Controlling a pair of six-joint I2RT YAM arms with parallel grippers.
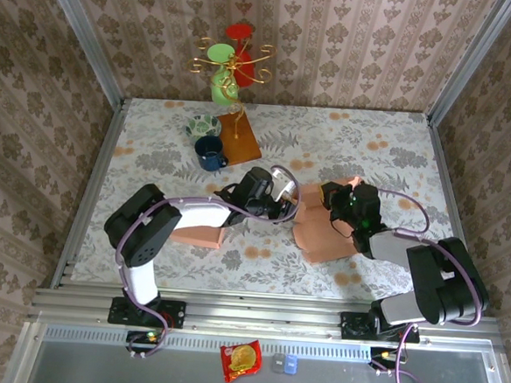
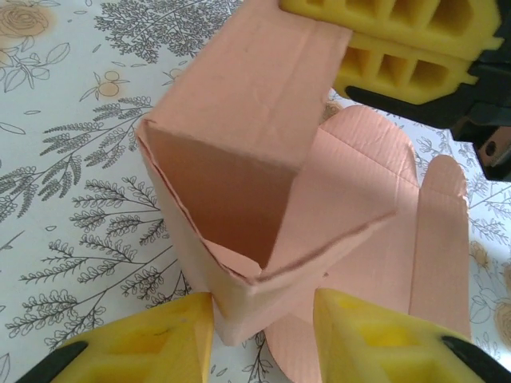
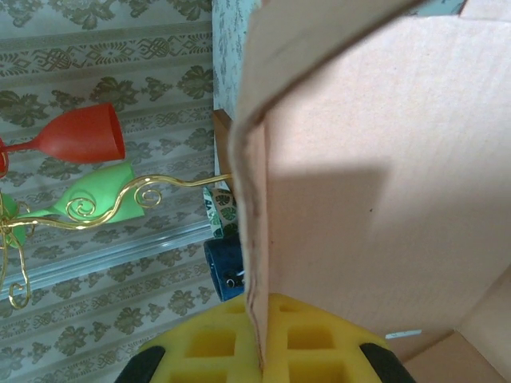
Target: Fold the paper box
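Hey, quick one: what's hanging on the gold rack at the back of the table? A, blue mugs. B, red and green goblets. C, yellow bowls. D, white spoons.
B: the right wrist view shows a red goblet and a green goblet hanging on the gold rack, and the top view shows the same colours on it.
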